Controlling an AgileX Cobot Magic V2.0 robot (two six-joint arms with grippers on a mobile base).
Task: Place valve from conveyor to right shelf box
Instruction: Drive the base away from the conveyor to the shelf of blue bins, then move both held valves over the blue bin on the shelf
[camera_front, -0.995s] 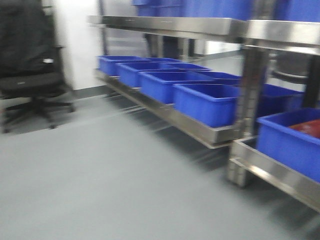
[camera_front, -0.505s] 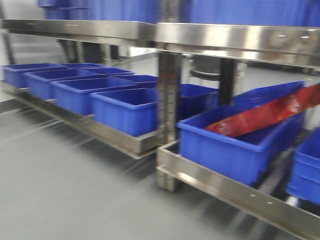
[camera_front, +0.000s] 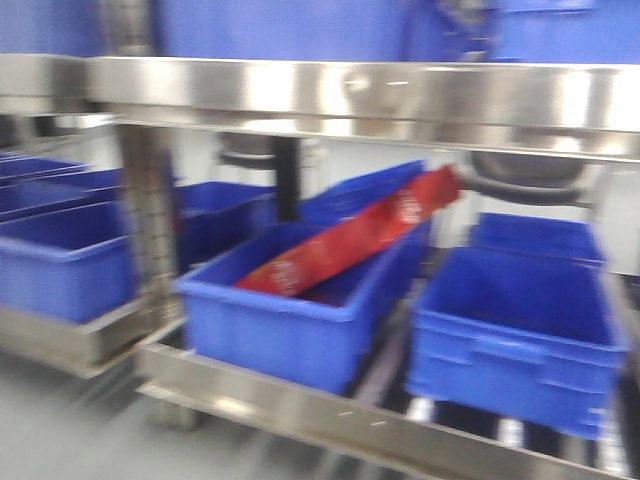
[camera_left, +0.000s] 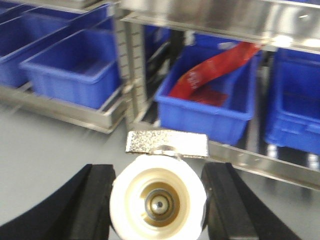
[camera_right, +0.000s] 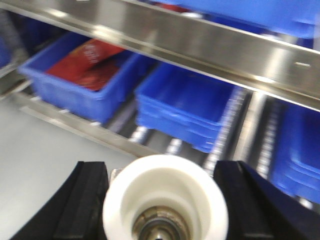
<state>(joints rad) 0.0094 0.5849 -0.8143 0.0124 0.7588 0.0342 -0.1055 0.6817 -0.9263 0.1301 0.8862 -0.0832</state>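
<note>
Two valves, one per gripper. Left gripper (camera_left: 159, 180) pinches the left valve (camera_left: 158, 205) between its black fingers (camera_left: 97, 200). The white round end faces the camera at bottom centre of the left wrist view, with a brass-coloured bore in the middle. A metal handle (camera_left: 166, 144) sits on top of that valve.

Right gripper (camera_right: 161, 172) is clamped the same way on the right valve (camera_right: 165, 200), white body at bottom centre of the right wrist view, black fingers (camera_right: 87, 200) against both sides.

Both valves hang over the grey floor (camera_left: 50, 145), in front of the steel shelf (camera_front: 350, 95) and not in any box.

On the lower shelf level in the front view we see:
- blue box (camera_front: 290, 330) left of centre, with a red packet (camera_front: 350, 240) leaning in it, its upper end sticking out past the back rim
- second blue box (camera_front: 510, 340) just beside it on the right; we see nothing in it
- more blue boxes (camera_front: 50, 260) at far left, past the upright post (camera_front: 150, 220)

In the right wrist view the packet box is at upper left and the second blue box is at centre. All views are motion-blurred, so we can't read the print on the packet.
</note>
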